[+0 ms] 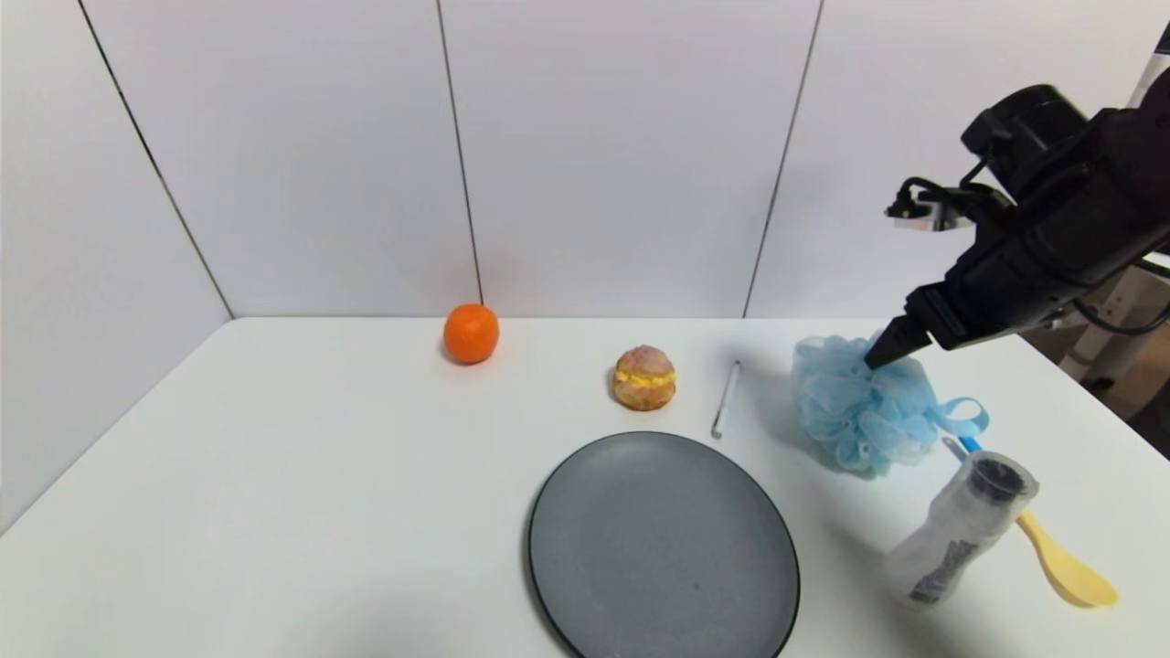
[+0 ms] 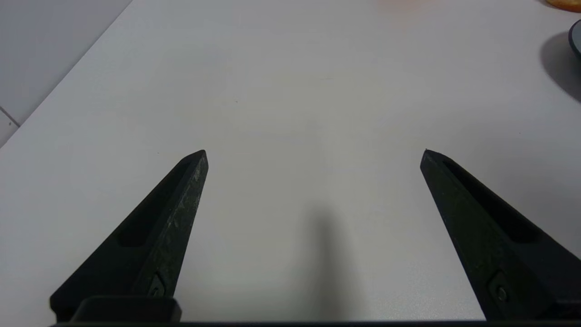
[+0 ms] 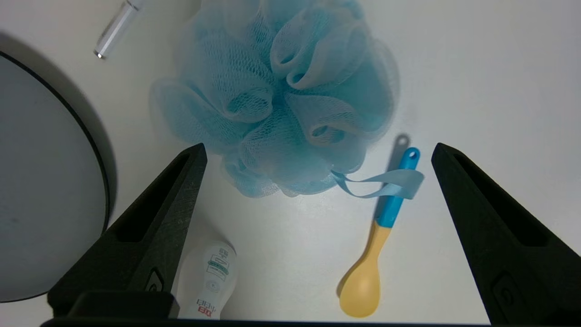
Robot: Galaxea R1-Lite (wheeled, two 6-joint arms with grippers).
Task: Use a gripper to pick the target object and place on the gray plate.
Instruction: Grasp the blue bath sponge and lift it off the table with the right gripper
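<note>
The light-blue mesh bath pouf (image 1: pixel 859 407) with a blue ribbon loop sits on the white table, right of the gray plate (image 1: pixel 663 548). My right gripper (image 1: pixel 885 352) hovers above the pouf's far side, open and empty. In the right wrist view the pouf (image 3: pixel 283 97) lies beyond the spread fingertips (image 3: pixel 196 156), with the plate's rim (image 3: pixel 102 172) to one side. My left gripper (image 2: pixel 315 154) is open and empty over bare table, out of the head view.
An orange (image 1: pixel 472 333) and a brown cream puff (image 1: pixel 644 376) stand behind the plate. A white pen (image 1: pixel 725 398) lies between puff and pouf. A white bottle (image 1: pixel 960 530) and a yellow-and-blue spoon (image 1: pixel 1060 562) lie just in front of the pouf.
</note>
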